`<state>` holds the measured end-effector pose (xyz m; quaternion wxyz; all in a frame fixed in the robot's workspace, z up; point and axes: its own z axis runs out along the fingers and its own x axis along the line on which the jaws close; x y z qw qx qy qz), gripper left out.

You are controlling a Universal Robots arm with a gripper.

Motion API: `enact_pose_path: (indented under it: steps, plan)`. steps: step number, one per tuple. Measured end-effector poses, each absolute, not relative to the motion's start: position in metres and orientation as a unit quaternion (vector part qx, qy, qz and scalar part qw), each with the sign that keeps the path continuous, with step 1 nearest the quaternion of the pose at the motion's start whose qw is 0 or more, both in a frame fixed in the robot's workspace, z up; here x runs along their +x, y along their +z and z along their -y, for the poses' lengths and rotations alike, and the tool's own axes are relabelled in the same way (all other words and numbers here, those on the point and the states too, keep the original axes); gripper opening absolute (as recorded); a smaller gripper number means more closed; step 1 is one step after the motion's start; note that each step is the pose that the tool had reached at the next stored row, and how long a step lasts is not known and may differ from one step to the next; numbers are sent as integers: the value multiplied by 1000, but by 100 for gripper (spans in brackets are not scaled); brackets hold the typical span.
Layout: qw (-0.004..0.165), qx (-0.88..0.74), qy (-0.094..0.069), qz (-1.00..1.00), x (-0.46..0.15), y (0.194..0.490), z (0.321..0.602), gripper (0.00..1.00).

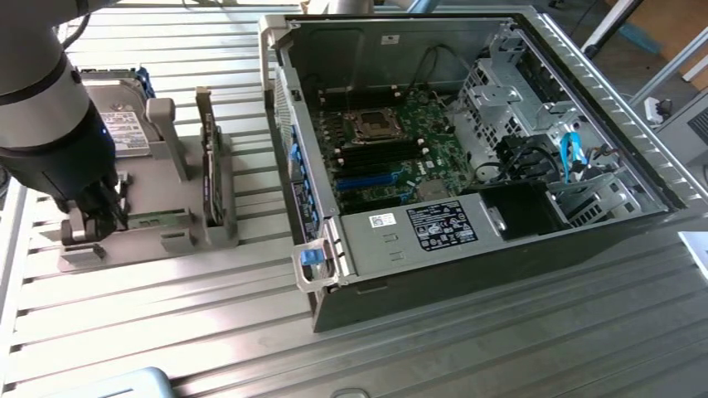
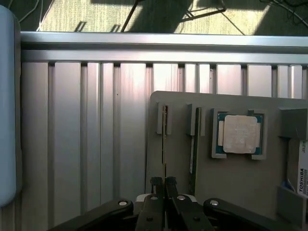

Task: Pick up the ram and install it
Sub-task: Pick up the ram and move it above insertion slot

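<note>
In the wrist view a thin green ram (image 2: 164, 144) is held on edge above a slot of the grey parts holder (image 2: 183, 103). My gripper (image 2: 163, 183) is shut on it, one black fingertip (image 2: 156, 183) pressed to each side. A second stick like it (image 2: 192, 154) sits in the neighbouring slot. In the exterior view my gripper (image 1: 94, 232) is down at the near end of the holder (image 1: 166, 240), at the exterior view's left. A green strip of ram (image 1: 152, 220) shows just beside the fingers. The open computer case (image 1: 332, 274) holds the motherboard (image 1: 387, 153) with its dark memory slots.
Also on the holder are a processor chip (image 2: 239, 134), a silver hard drive (image 1: 119, 124) and an upright expansion card (image 1: 207, 153). The holder and case rest on a ribbed metal table (image 1: 221, 315). A pale blue object (image 1: 111, 388) lies at the near edge.
</note>
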<state>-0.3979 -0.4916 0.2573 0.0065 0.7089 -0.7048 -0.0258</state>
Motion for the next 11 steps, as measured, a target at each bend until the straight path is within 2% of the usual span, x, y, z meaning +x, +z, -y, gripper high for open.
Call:
enact_pose_path:
  steps: [11]
  plan:
    - [6, 709, -26, 705, -398, 298, 492, 13]
